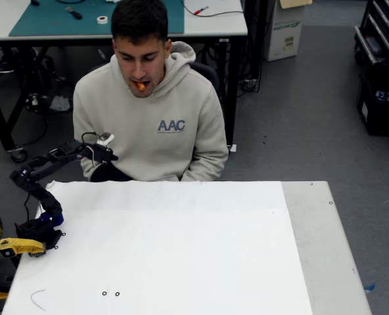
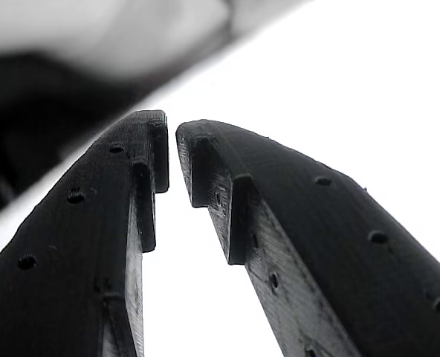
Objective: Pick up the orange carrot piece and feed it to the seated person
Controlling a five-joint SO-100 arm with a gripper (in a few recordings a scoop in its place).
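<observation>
The orange carrot piece (image 1: 140,85) sits between the lips of the seated person (image 1: 152,131), who wears a beige hoodie and sits behind the far edge of the table. My black gripper (image 1: 106,172) hangs low in front of his chest, at the table's far left edge, well below the carrot. In the wrist view the gripper (image 2: 172,130) has its fingertips nearly touching, with only a thin gap. Nothing is held between the fingers (image 2: 131,193).
A white sheet covers the table (image 1: 181,249), with a bare grey strip (image 1: 326,249) along the right. A yellow clamp-like object (image 1: 20,247) lies by the arm's base at the left edge. A desk with a green mat (image 1: 63,20) stands behind the person.
</observation>
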